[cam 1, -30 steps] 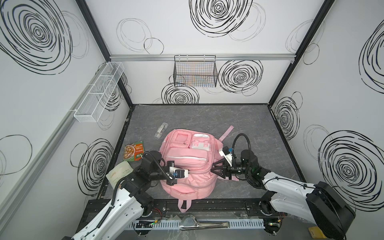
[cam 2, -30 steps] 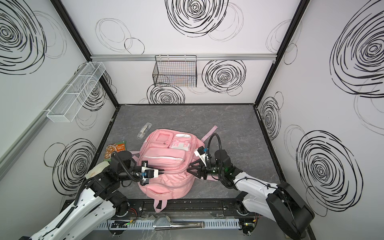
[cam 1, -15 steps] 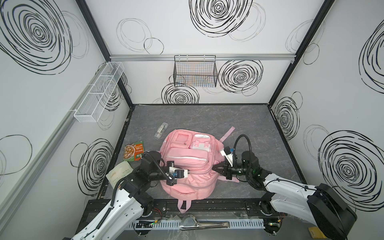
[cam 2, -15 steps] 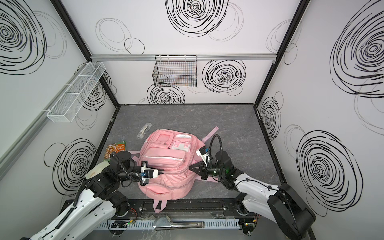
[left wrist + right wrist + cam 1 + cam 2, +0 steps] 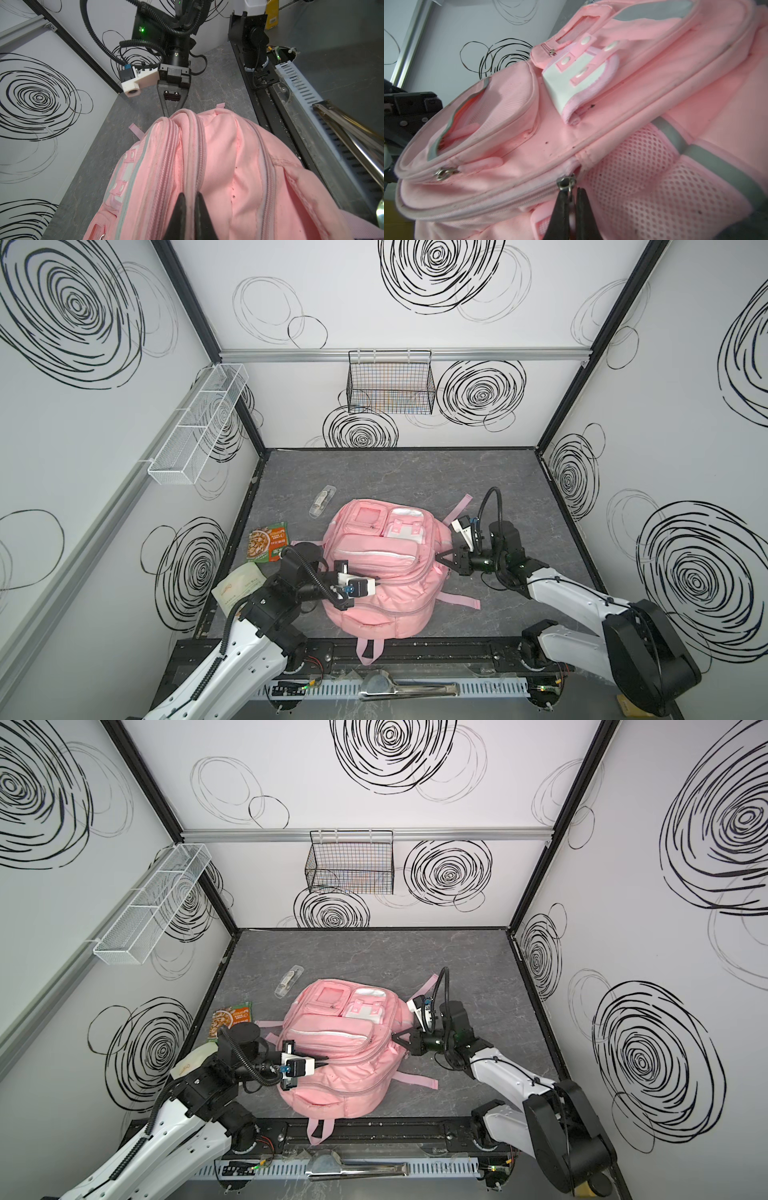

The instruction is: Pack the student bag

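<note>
My left gripper (image 5: 190, 193) is clenched on the fabric of the pink student bag (image 5: 382, 572). My right gripper (image 5: 571, 190) pinches a zipper pull (image 5: 566, 184) at its side.

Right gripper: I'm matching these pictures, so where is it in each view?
In a top view: right gripper right of centre, at the student bag's right side.
In a top view: right gripper likewise.
Left wrist view: right gripper beyond the bag, tips hidden behind its edge.
Right wrist view: its fingers in the foreground, shut on a zipper pull.
Shared landmark: the student bag.
</note>
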